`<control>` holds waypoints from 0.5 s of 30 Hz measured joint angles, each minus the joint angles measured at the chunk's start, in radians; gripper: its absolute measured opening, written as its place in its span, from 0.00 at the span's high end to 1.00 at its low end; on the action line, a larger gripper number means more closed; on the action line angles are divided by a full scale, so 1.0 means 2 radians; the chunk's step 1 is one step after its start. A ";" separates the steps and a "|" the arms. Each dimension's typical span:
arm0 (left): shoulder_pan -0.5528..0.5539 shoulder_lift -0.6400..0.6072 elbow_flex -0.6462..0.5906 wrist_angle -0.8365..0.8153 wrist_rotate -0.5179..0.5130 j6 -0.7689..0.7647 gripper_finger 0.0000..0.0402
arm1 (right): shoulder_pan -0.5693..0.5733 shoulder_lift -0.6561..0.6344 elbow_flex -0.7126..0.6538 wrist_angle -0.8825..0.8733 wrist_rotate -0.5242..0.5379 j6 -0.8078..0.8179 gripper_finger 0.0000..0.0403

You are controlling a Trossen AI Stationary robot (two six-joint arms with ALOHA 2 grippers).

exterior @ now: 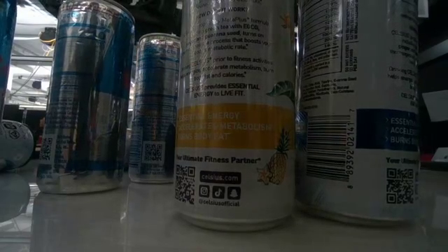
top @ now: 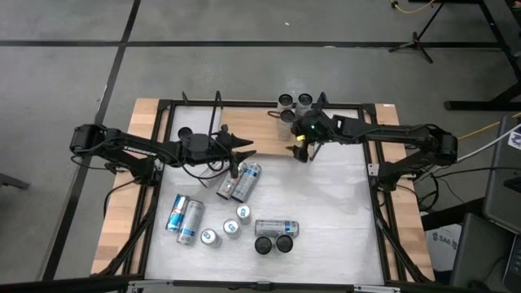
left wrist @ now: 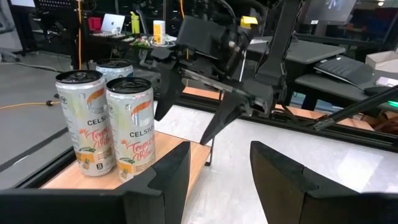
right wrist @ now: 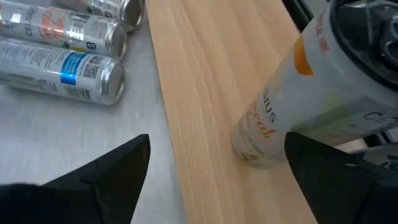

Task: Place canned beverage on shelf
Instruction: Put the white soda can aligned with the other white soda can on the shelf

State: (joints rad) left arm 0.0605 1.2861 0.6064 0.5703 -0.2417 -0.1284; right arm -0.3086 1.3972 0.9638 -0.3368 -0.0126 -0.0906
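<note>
The white tabletop (top: 326,203) is carrying everything, with the shelf (top: 260,130) lying along its far edge; three cans (top: 295,104) are already standing upright at the shelf's far right end, so part of the job is looking done; about ten loose cans (top: 236,216) are waiting on the near half of the table, some upright, some lying down, so most of the work is remaining. The left gripper (top: 241,149) is hovering over the shelf's left-middle, fingers partly apart and holding nothing; the right gripper (top: 299,152) is hanging at the shelf's near edge just near of the standing cans, jaws spread wide and empty. The board's left and middle are offering open room; the black rod frame and standing cans are crowding the right end.
</note>
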 joint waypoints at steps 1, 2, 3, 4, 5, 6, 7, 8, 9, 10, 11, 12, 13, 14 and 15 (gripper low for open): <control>0.000 0.000 0.000 0.000 0.000 0.000 0.60 | -0.003 0.000 0.000 0.001 -0.003 0.000 0.10; 0.000 0.000 0.000 0.000 0.000 0.000 0.60 | -0.005 0.000 0.000 0.002 -0.003 0.000 0.10; 0.000 0.000 0.000 0.000 0.000 0.000 0.60 | -0.008 0.000 0.000 0.003 -0.003 0.000 0.10; 0.000 0.000 0.000 0.000 0.000 0.000 0.60 | -0.008 0.000 0.000 0.006 -0.003 0.000 0.10; 0.000 0.000 0.000 0.000 0.000 0.000 0.60 | -0.011 0.000 0.000 0.012 -0.004 -0.001 0.10; 0.000 0.000 0.000 0.000 0.000 0.000 0.60 | -0.013 0.000 0.000 0.018 -0.004 -0.005 0.10; 0.000 0.000 0.000 0.000 0.000 0.000 0.60 | -0.013 0.000 0.000 0.023 -0.004 -0.009 0.10; 0.000 0.000 0.000 0.000 0.000 0.000 0.60 | -0.013 0.001 0.000 0.029 -0.004 -0.010 0.10; 0.000 0.000 0.000 0.000 0.000 0.000 0.60 | -0.013 0.001 0.000 0.032 -0.003 -0.011 0.10; 0.000 0.000 0.000 0.000 0.000 0.000 0.60 | -0.014 0.002 0.000 0.033 -0.003 -0.011 0.10; 0.000 0.000 0.000 0.000 0.000 0.000 0.60 | -0.015 0.002 0.000 0.035 -0.003 -0.011 0.10; 0.000 0.000 0.000 0.000 0.000 0.000 0.60 | -0.017 0.002 0.000 0.037 -0.003 -0.011 0.10; 0.000 0.000 0.000 0.000 0.000 0.000 0.60 | -0.016 0.003 0.000 0.040 -0.003 -0.011 0.10; 0.000 0.000 0.000 0.000 0.000 0.000 0.60 | -0.016 0.004 0.000 0.039 -0.003 -0.011 0.10; 0.000 0.000 0.000 -0.001 0.000 0.000 0.60 | -0.016 0.004 0.000 0.038 -0.001 -0.011 0.10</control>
State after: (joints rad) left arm 0.0601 1.2858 0.6060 0.5691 -0.2417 -0.1284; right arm -0.3408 1.4059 0.9638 -0.2617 -0.0153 -0.1135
